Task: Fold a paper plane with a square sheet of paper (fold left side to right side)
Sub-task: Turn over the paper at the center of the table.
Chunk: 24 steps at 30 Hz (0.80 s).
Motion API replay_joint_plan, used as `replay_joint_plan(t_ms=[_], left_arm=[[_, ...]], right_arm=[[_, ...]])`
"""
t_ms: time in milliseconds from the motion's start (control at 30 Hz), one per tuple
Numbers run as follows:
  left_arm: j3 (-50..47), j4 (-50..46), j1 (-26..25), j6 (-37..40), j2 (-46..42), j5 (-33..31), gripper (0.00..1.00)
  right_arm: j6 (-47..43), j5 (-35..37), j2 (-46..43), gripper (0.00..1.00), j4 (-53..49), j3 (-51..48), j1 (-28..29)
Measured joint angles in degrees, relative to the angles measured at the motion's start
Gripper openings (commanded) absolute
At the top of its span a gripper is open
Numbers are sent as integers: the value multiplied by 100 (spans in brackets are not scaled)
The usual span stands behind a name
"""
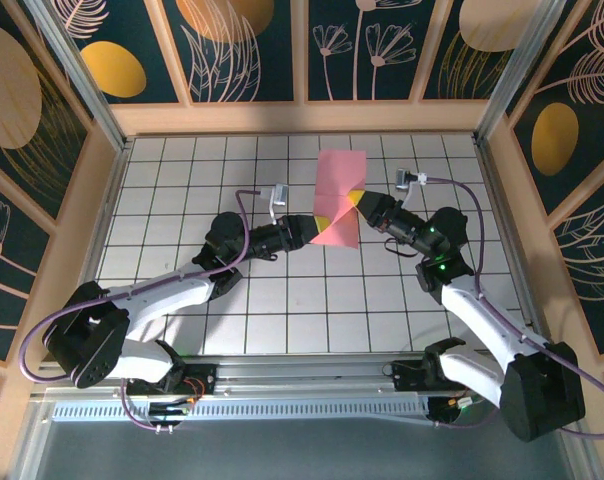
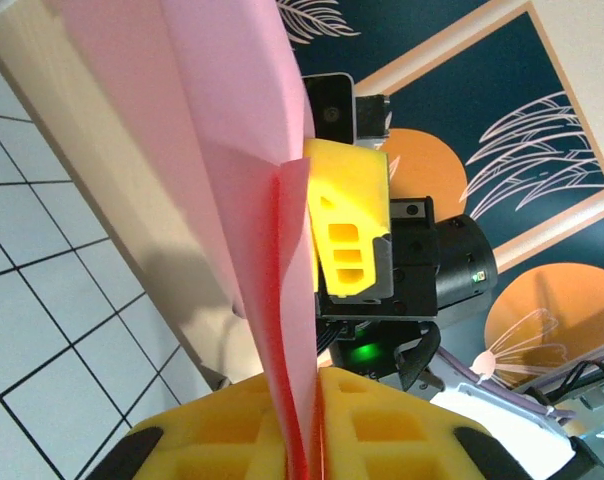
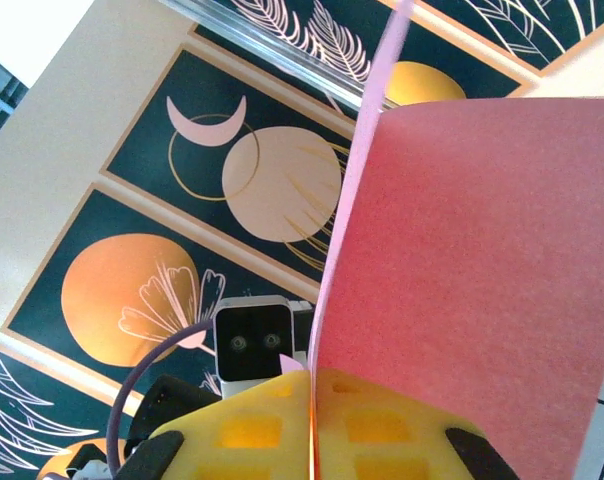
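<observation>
The square sheet of paper (image 1: 340, 190) is salmon pink and folded into layers. It is held up above the white grid table between both arms. My left gripper (image 1: 320, 222) is shut on its lower left edge. In the left wrist view the yellow pads (image 2: 402, 430) pinch the paper (image 2: 232, 120), which rises as a creased double layer. My right gripper (image 1: 355, 200) is shut on the right edge. In the right wrist view its pads (image 3: 382, 425) clamp the sheet (image 3: 472, 270), which spreads up and to the right. The two grippers face each other closely.
The white grid table (image 1: 282, 300) is boxed in by wooden edges and dark patterned walls (image 1: 252, 50). The right gripper's yellow finger (image 2: 350, 235) sits just behind the paper in the left wrist view. The left wrist camera (image 3: 252, 345) faces the right wrist camera.
</observation>
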Motion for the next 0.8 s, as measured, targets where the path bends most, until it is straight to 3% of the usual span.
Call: replay_joint_plan(t_ms=[167, 367, 533, 800], left_arm=[[0, -243, 0, 101, -7, -31, 2], [9, -1217, 2, 540, -251, -227, 0], [540, -3169, -44, 1447, -400, -726, 0], [2061, -6518, -479, 2791, -238, -2369, 0]], right_arm=[[-291, 59, -210, 24, -505, 31, -13], [-1419, 750, -581, 38, -2328, 509, -22], [-2463, 1853, -826, 42, -3967, 876, -22], [-3464, 3519, -981, 51, -5746, 914, -44]])
